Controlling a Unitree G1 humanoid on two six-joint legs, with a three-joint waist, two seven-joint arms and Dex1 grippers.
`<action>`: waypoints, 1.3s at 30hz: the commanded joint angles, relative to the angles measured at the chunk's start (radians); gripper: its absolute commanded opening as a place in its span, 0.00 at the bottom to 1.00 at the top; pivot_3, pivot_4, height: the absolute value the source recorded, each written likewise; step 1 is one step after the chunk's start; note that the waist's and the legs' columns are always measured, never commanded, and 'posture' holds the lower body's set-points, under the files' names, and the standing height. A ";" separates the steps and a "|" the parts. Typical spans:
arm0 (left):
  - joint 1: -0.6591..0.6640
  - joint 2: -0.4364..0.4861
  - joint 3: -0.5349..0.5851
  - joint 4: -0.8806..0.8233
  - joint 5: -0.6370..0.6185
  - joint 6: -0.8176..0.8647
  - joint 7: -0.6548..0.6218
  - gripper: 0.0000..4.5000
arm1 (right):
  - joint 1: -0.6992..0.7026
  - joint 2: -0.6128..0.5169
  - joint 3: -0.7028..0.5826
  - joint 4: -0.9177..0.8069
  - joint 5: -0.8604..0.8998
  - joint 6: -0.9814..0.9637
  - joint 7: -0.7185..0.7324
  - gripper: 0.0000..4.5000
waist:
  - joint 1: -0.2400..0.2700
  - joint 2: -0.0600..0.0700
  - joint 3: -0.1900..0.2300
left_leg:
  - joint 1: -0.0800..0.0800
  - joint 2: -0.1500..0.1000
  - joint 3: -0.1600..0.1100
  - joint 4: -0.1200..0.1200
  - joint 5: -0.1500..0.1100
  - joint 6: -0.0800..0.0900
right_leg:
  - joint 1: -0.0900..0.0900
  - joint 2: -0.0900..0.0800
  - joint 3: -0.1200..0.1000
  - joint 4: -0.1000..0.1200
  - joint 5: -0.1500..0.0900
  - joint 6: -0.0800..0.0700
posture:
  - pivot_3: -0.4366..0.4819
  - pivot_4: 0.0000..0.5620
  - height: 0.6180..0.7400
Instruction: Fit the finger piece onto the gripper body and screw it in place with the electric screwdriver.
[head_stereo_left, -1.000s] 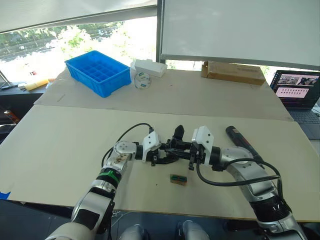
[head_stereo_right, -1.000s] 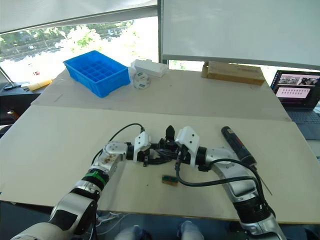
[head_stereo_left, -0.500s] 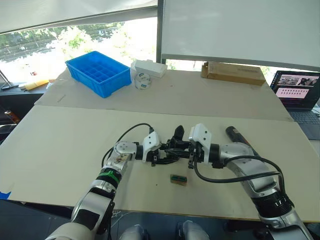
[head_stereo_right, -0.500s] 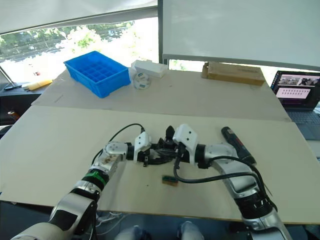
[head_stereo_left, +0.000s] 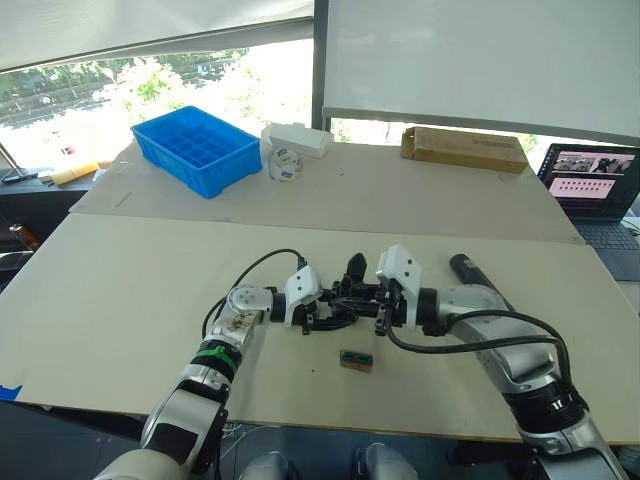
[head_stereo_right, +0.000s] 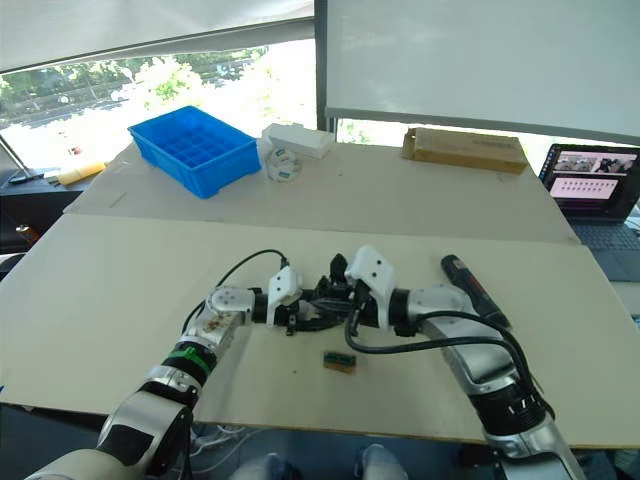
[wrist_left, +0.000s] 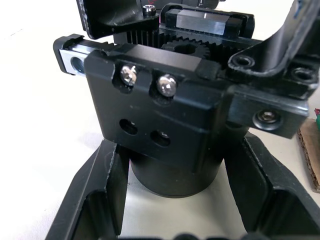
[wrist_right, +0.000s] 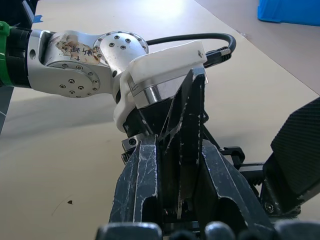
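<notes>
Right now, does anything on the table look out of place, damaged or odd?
Nothing stands out. The left gripper cradles the gripper body, the right gripper is shut on the finger piece, and the screwdriver lies flat beside the right arm.

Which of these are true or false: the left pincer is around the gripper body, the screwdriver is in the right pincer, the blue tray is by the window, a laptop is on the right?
1. The left pincer has its fingers either side of the gripper body. True.
2. The right pincer holds the electric screwdriver. False: the screwdriver lies on the table; the right pincer grips the finger piece.
3. The blue compartment tray sits on the far side near the window. True.
4. The laptop is closed. False: its screen is lit.
</notes>
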 joint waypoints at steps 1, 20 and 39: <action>0.017 0.003 -0.024 -0.014 0.012 0.010 -0.029 0.50 | 0.083 -0.068 0.051 0.086 -0.060 0.080 0.004 0.09 | 0.001 0.000 -0.001 | 0.000 0.000 0.000 0.000 0.000 0.000 | 0.000 0.000 0.000 0.000 0.000 0.000 | 0.48 0.27 1.00; 0.029 0.000 -0.027 -0.015 0.013 0.011 -0.018 0.50 | -0.008 -0.052 0.101 0.114 -0.085 0.129 -0.035 0.09 | -0.002 0.001 -0.002 | 0.001 0.001 -0.001 -0.001 0.000 0.000 | 0.001 -0.002 0.001 0.000 0.000 0.000 | 0.48 0.27 1.00; 0.035 -0.001 -0.025 -0.007 0.015 0.006 -0.010 0.50 | -0.029 -0.049 0.022 0.000 -0.027 0.079 -0.007 0.39 | 0.000 0.000 -0.001 | 0.000 0.001 -0.001 -0.002 0.000 0.000 | 0.000 -0.007 0.001 -0.001 0.000 -0.001 | 0.48 0.27 1.00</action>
